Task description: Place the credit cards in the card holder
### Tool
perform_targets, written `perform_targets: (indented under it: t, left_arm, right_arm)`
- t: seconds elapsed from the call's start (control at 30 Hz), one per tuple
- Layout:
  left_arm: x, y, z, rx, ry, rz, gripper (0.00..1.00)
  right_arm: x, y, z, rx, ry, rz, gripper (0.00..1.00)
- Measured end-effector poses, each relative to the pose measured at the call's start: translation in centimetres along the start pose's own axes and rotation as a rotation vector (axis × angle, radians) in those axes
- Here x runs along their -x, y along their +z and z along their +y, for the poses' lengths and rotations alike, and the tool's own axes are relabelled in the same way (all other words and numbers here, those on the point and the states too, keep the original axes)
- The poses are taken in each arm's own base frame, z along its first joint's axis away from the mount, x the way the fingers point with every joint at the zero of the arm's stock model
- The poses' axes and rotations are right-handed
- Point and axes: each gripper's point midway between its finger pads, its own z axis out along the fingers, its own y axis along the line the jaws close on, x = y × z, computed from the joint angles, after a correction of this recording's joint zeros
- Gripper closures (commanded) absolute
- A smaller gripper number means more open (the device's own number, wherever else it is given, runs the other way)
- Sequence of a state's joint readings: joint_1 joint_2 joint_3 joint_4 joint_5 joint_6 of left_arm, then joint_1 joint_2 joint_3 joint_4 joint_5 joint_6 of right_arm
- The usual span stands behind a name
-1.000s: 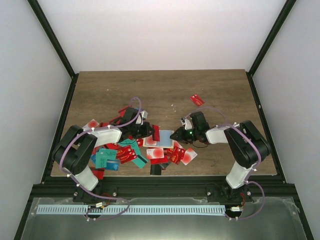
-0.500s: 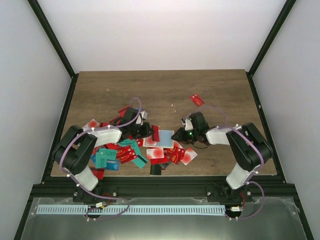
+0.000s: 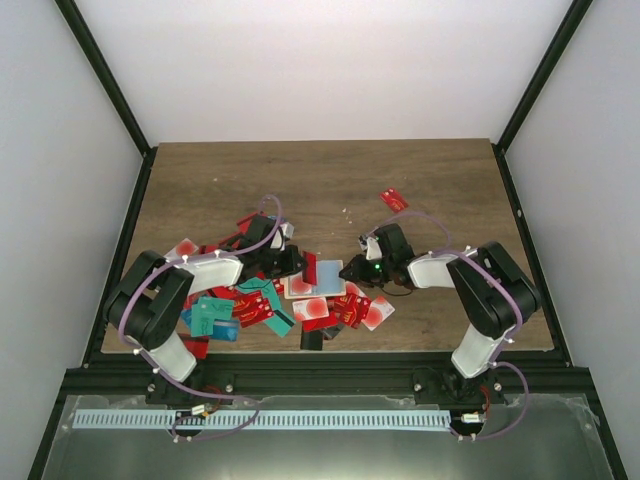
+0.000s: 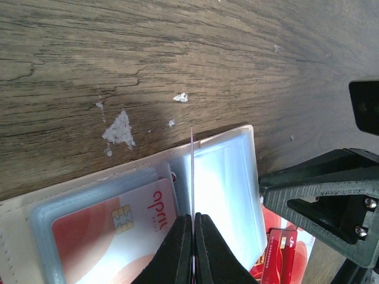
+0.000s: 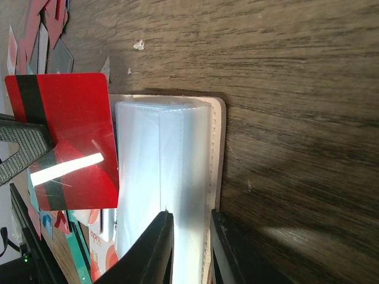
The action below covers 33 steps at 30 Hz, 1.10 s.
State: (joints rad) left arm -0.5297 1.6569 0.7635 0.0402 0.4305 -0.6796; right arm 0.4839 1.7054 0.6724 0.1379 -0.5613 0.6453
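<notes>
The card holder (image 3: 325, 277) lies open in mid-table, beige outside and light blue inside. My left gripper (image 3: 296, 262) is shut on a red credit card (image 3: 312, 266) and holds it on edge over the holder. In the left wrist view the card (image 4: 192, 171) shows edge-on between my shut fingers (image 4: 193, 218), standing over the clear sleeves (image 4: 225, 189). A white-and-red card (image 4: 118, 225) sits in the left sleeve. My right gripper (image 3: 352, 272) is part open at the holder's right flap. In the right wrist view its jaws (image 5: 188, 216) stand apart at the sleeves and beige cover (image 5: 216, 142), with the red card (image 5: 68, 136) beside them.
Several loose red, teal and white cards (image 3: 240, 305) lie scattered to the left of and in front of the holder. More red cards (image 3: 360, 310) lie at its front right. One red card (image 3: 394, 200) lies alone further back. A black card (image 3: 312, 338) sits near the front edge.
My right gripper has barely moved on the holder. My left gripper with the red card has barely moved.
</notes>
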Motion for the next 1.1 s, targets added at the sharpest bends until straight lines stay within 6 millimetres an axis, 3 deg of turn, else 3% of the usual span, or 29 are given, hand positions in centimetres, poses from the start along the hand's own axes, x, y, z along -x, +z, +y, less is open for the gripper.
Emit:
perform_targets:
  t: [0.57, 1.1]
  left_arm:
    - [-0.4, -0.6, -0.3, -0.046, -0.113, 0.017, 0.96]
    - [-1.4, -0.4, 0.6, -0.054, -0.182, 0.014, 0.96]
  right_arm:
    - [0.1, 0.0, -0.1, -0.016, 0.027, -0.009, 0.82]
    - [0.0, 0.0, -0.2, -0.019, 0.070, -0.021, 0.83]
